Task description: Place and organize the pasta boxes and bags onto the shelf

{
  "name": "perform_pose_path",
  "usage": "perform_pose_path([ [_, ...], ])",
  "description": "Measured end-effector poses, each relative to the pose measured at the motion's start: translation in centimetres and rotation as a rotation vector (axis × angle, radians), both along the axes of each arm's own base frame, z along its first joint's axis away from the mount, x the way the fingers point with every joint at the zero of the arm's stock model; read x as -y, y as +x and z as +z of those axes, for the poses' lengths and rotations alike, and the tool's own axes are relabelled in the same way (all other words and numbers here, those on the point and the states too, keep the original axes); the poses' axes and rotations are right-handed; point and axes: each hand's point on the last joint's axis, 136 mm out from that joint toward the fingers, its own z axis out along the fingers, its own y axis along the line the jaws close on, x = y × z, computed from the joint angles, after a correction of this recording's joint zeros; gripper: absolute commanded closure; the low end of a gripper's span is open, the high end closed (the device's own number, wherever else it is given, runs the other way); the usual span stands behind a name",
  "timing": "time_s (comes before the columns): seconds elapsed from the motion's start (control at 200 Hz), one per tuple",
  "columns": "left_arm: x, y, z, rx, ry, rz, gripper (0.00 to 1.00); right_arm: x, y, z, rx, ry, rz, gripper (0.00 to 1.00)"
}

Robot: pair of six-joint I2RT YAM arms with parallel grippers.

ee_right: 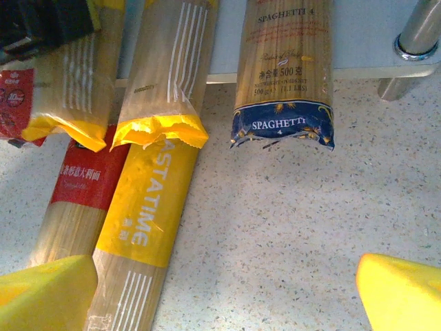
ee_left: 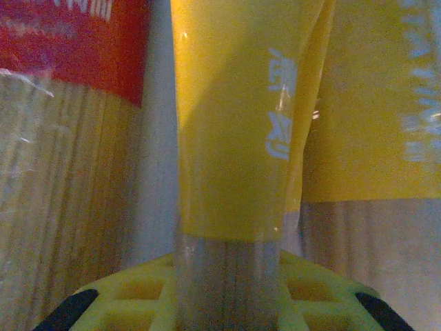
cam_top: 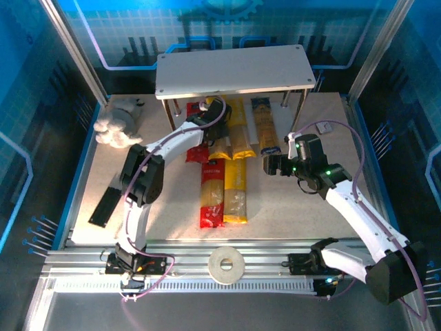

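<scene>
The surface (cam_top: 310, 200) carries the shelf (cam_top: 231, 69) at 12 o'clock, with 2 white boards on shiny legs. 4 packs lie side by side on its lower board, their near ends sticking out toward 6 o'clock. From 9 to 3 o'clock they are the far red pack (cam_top: 196, 153), the gripped yellow pack (cam_top: 219, 146), the second yellow pack (cam_top: 241, 141) and the clear pack (cam_top: 265, 127) with its dark blue end.

At the centre of the surface, the near red pack (cam_top: 212, 196) and the near yellow pack (cam_top: 236, 196) lie touching, pointing lengthwise at the shelf. Their far ends are tucked under the overhanging ends.

The left end effector (cam_top: 215, 110) reaches in below the top board, its jaws pinched narrowly on the gripped yellow pack. The right end effector (cam_top: 272, 165) hangs at 3 o'clock, just beside the clear pack's blue end, jaws spread wide and holding nothing.

A grey plush toy (cam_top: 118, 124) sits at 10 o'clock, a black flat strip (cam_top: 107, 200) at 8 o'clock, and a white tape roll (cam_top: 226, 265) at 6 o'clock.
</scene>
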Motion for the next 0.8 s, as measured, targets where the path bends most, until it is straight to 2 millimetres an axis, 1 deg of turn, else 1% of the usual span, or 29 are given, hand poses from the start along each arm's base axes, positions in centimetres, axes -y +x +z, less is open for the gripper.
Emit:
perform_pose_path([
  [0.03, 0.0, 0.1, -0.3, -0.001, -0.002, 0.005, 0.76, 0.0, 0.0, 0.0, 0.0, 0.0, 0.0, 0.03],
  [0.185, 0.0, 0.3, -0.3, 0.004, -0.015, 0.018, 0.68, 0.0, 0.0, 0.0, -0.001, 0.0, 0.0, 0.03],
  [0.345, 0.1, 0.6, -0.6, 0.007, -0.018, 0.023, 0.49, 0.0, 0.0, 0.0, -0.002, -0.001, 0.0, 0.03],
  [0.355, 0.1, 0.6, -0.6, 0.007, -0.018, 0.024, 0.42, 0.0, 0.0, -0.1, -0.002, -0.001, 0.0, 0.03],
  [0.36, 0.1, 0.6, -0.6, 0.008, -0.021, 0.025, 0.41, 0.0, 0.0, -0.1, -0.002, -0.001, 0.0, 0.03],
  [0.38, 0.1, 0.6, -0.6, 0.01, -0.018, 0.02, 0.36, 0.0, 0.0, -0.1, -0.002, -0.001, 0.0, 0.03],
  [0.395, 0.1, 0.7, -0.5, 0.014, -0.026, 0.027, 0.34, 0.0, 0.0, -0.1, -0.002, -0.001, 0.0, 0.03],
  [0.56, 0.5, 1.3, 0.0, 0.044, -0.042, 0.025, 0.3, 0.0, -0.1, -0.1, -0.006, -0.002, 0.0, 0.03],
  [0.575, 0.5, 1.3, 0.0, 0.045, -0.042, 0.024, 0.27, 0.0, -0.1, -0.1, -0.006, -0.002, 0.0, 0.03],
  [0.6, 0.5, 1.4, 0.1, 0.048, -0.043, 0.024, 0.24, 0.0, -0.1, -0.1, -0.007, -0.003, 0.0, 0.03],
  [0.66, 0.6, 1.6, 0.2, 0.06, -0.05, 0.024, 0.21, 0.0, -0.1, -0.2, -0.008, -0.003, 0.0, 0.03],
  [0.71, 0.7, 1.7, 0.3, 0.068, -0.054, 0.019, 0.15, 0.0, -0.1, -0.2, -0.008, -0.003, 0.0, 0.02],
  [0.8, 0.9, 1.8, 0.4, 0.087, -0.065, 0.01, 0.12, 0.0, -0.1, -0.2, -0.009, -0.003, 0.0, 0.03],
])
